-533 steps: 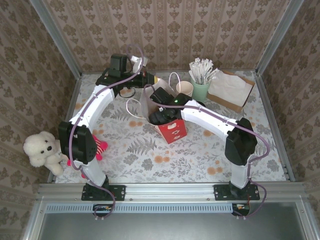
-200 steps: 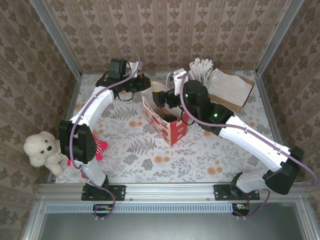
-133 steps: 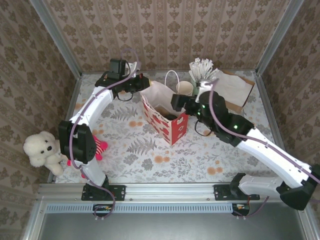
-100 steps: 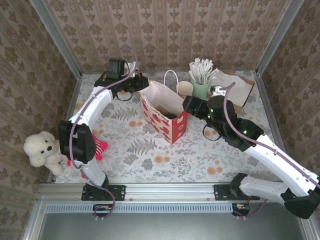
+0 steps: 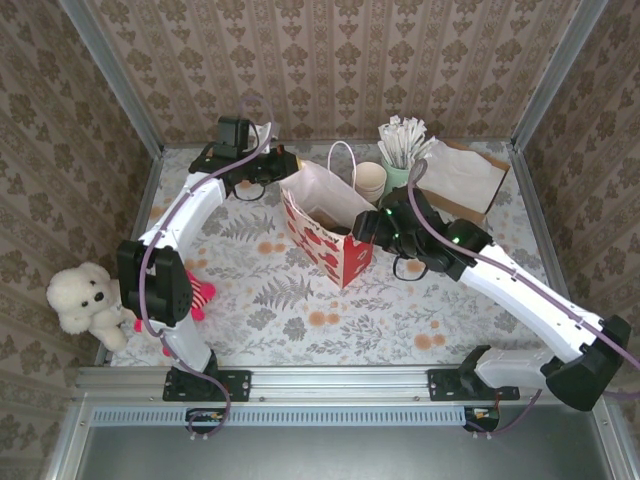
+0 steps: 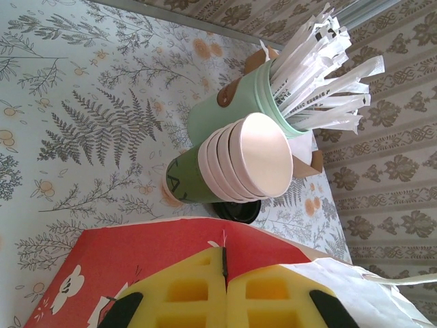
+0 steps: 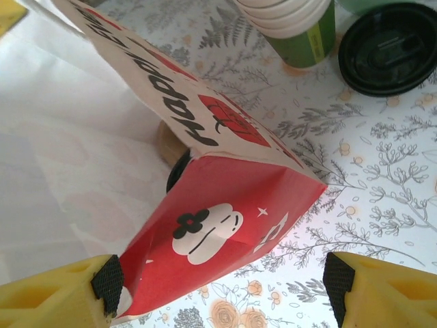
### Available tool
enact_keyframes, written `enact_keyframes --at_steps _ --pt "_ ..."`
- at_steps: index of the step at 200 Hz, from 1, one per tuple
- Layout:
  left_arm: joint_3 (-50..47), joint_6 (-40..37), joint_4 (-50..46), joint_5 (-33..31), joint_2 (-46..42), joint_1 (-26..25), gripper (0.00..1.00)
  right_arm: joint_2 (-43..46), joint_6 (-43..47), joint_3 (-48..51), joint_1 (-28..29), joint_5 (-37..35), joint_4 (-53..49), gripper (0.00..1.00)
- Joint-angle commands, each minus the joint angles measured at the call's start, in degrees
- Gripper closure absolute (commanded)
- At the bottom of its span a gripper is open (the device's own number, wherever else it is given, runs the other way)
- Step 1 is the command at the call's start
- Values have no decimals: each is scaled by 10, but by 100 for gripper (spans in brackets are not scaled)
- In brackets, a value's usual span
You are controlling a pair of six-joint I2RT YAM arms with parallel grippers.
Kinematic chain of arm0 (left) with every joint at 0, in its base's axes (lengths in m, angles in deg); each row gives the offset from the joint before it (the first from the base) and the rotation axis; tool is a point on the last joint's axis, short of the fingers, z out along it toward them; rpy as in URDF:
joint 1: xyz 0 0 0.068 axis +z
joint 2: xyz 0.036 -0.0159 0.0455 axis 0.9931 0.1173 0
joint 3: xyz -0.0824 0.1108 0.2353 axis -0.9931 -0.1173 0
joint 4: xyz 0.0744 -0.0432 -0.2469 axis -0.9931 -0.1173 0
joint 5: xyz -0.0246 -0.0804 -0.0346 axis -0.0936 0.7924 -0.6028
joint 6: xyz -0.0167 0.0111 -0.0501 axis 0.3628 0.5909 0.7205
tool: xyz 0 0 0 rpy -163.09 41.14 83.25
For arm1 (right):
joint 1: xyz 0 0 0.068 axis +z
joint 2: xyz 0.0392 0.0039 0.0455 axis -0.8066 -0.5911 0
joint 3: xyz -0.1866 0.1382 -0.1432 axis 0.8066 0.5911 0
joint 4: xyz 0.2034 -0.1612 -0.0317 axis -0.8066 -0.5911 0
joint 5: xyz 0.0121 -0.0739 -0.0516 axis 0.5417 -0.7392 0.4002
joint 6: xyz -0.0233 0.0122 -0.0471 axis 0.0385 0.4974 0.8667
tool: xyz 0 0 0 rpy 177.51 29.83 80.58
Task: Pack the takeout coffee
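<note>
— At the back left of the table, the left gripper (image 6: 224, 265) has its yellow pads pressed flat together. As far as I can judge they are on the rim of the red paper bag (image 5: 345, 262), holding the mouth wide. Is the coffee in?

— It looks so. Low inside the bag, half hidden by the near wall, sits a round thing with a dark top. I take it for the takeout coffee (image 7: 179, 171), though the cup's colour cannot be made out from here.

— And the other arm?

— The right gripper (image 7: 223, 283) stands wide, a pad on either side of the bag's near corner, closed on nothing. Further right is a stack of cream cups (image 5: 370, 180) with a green one at its foot. A loose black lid (image 7: 388, 46) lies just beside it, then the mint cup of stirrers (image 5: 401, 178).

— So which step is this?

— By my reading the loading is done and the finishing is in hand. The next move calls for a light touch, since the paper is thin and a cup stands inside. If that right pincer narrows on the corner, it should do so squarely so the bag does not tip. The left one should let go only once the bag stands by itself.
</note>
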Motion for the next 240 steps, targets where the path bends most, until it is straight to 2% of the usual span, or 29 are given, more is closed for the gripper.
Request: enact_keyframes --at_steps 1,27,72,90,125,196,210,240 --pt "-4 10 13 14 0 3 100 -15 -17 -18 6 1 -9 21" --pt "-5 13 11 13 -3 3 100 -29 -7 -37 12 -11 -1 27" --pt "-13 11 5 6 -14 3 100 -21 -12 -28 13 -37 21 46" --pt "-15 10 4 4 -17 3 100 -20 -18 -27 13 -43 18 46" --pt "-10 10 7 7 -17 2 100 -20 -1 -39 13 -36 61 40" --pt "-23 13 30 19 -20 2 100 -50 -21 -53 13 -31 54 46" --pt "-19 13 32 27 -16 2 100 -52 -25 -55 13 -31 50 50" --pt "-12 11 27 30 -14 3 100 -49 -30 -54 12 -35 45 67"
